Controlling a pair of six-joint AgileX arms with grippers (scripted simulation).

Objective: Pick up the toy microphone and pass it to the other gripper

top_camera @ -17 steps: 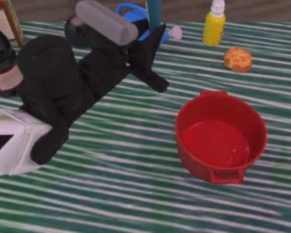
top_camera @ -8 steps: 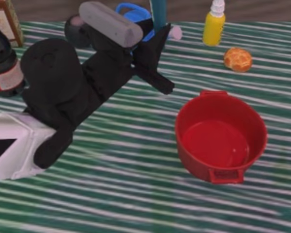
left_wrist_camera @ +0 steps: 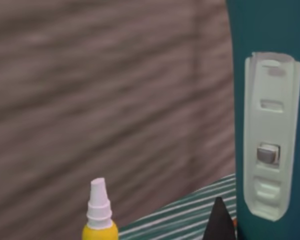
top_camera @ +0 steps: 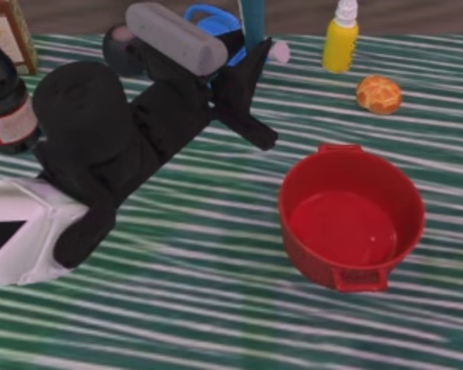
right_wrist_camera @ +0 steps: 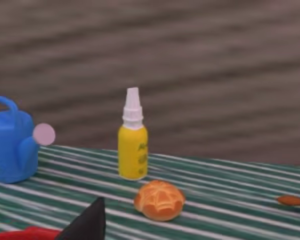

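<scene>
While my left arm stretches across from the worktop's left edge toward its far edge, my left pincer (top_camera: 249,92) sits near the middle of that far edge, one pointed finger raised beside the toy microphone (top_camera: 251,17) and the other angled down toward the striped cloth. Seen from above, the microphone's dark teal handle stands upright at the far edge, right against the upper finger; whether the fingers are clamped on it I cannot tell. My left wrist view shows the teal handle (left_wrist_camera: 267,115) very close, with its white switch strip (left_wrist_camera: 270,155) running lengthwise, and one black fingertip (left_wrist_camera: 219,222) just beside it. Behind my pincer, the blue watering can (top_camera: 216,27) peeks out at the far edge, its pale spout disc showing past the finger. Further toward the far right corner stand a yellow bottle (top_camera: 340,37) with a white nozzle and, near it, an orange bun (top_camera: 379,94). A red tub (top_camera: 351,216) sits on the right half of the worktop (top_camera: 216,308), well apart from my pincer. My right pincer is outside the top view; only one dark fingertip (right_wrist_camera: 87,222) shows in its wrist view, so its state I cannot tell.
</scene>
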